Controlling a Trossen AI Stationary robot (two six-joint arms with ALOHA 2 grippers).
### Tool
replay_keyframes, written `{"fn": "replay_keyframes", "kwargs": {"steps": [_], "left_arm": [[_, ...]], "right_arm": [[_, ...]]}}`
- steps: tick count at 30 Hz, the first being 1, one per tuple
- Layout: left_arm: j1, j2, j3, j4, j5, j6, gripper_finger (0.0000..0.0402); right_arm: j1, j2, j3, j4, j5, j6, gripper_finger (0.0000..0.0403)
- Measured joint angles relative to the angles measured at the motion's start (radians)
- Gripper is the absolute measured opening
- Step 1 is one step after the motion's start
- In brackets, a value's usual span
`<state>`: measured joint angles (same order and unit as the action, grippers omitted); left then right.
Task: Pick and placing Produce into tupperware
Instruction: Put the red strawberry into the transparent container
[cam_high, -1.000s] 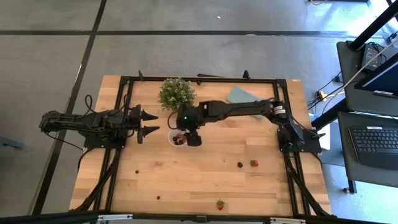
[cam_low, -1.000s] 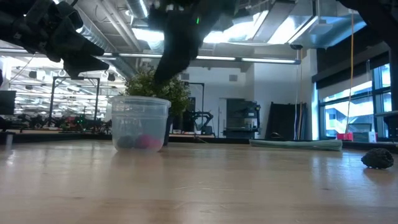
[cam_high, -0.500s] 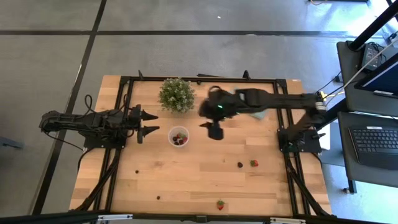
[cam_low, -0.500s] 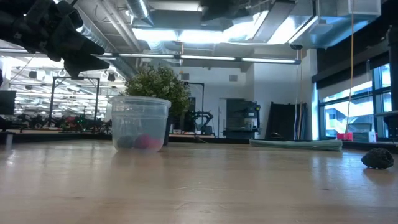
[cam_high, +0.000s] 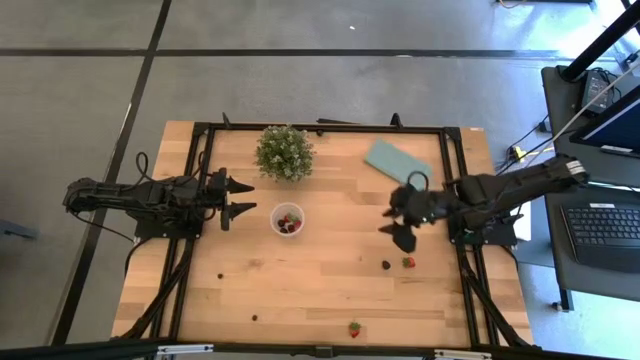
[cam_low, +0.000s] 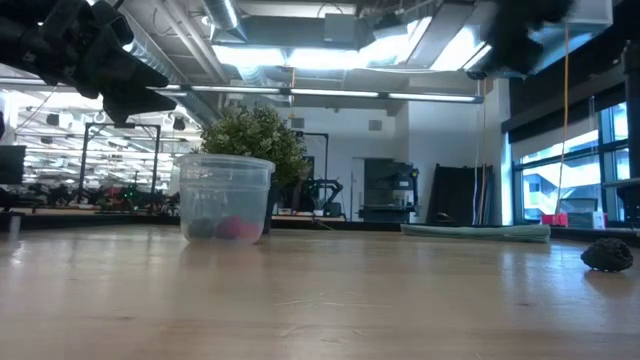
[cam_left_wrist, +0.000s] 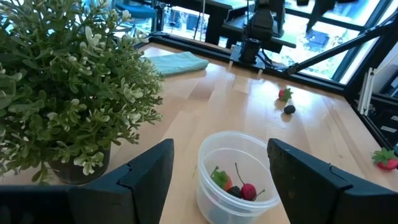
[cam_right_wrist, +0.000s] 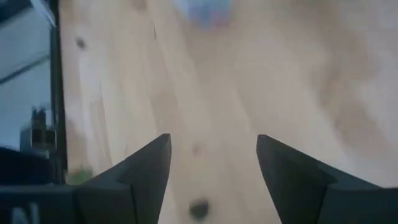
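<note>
The clear round tupperware cup (cam_high: 288, 220) stands on the table in front of my left gripper and holds a few berries (cam_left_wrist: 236, 186). It also shows in the low view (cam_low: 225, 198). My left gripper (cam_high: 243, 197) is open and empty at the table's left, its fingers pointing at the cup (cam_left_wrist: 239, 171). My right gripper (cam_high: 395, 226) is open and empty above the table's right part, just beyond a dark berry (cam_high: 386, 265) and a red strawberry (cam_high: 408, 262) on the wood. The dark berry shows between its fingers (cam_right_wrist: 199, 208). Another strawberry (cam_high: 354, 328) lies near the front edge.
A bushy green potted plant (cam_high: 284, 152) stands at the far side behind the cup. A flat teal cloth (cam_high: 397, 160) lies at the far right. Two tiny dark bits (cam_high: 254, 318) lie on the near left wood. Black frame rails run along the table's edges.
My right gripper has gone from above the cup toward the table's right edge and a little toward the near edge, ending close to the dark berry and strawberry. The cup has stayed in place. My left arm has kept still.
</note>
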<state>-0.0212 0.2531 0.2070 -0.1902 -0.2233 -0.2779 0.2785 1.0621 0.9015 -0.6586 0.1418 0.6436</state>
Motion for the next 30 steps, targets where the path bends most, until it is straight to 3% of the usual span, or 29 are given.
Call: {"fn": "replay_keyframes", "kwargs": {"steps": [8, 15, 30], "left_arm": [[0.000, 0.000, 0.000, 0.000, -0.004, -0.005, 0.0251], [0.000, 0.000, 0.000, 0.000, -0.004, -0.008, 0.0251], [0.000, 0.000, 0.000, 0.000, -0.004, -0.004, 0.0251]], "right_arm": [[0.172, -0.009, -0.215, 0.006, -0.001, 0.097, 0.0239], [0.314, 0.018, -0.302, 0.065, -0.001, 0.258, 0.0239], [0.353, 0.205, -0.361, 0.106, -0.001, 0.295, 0.0239]]}}
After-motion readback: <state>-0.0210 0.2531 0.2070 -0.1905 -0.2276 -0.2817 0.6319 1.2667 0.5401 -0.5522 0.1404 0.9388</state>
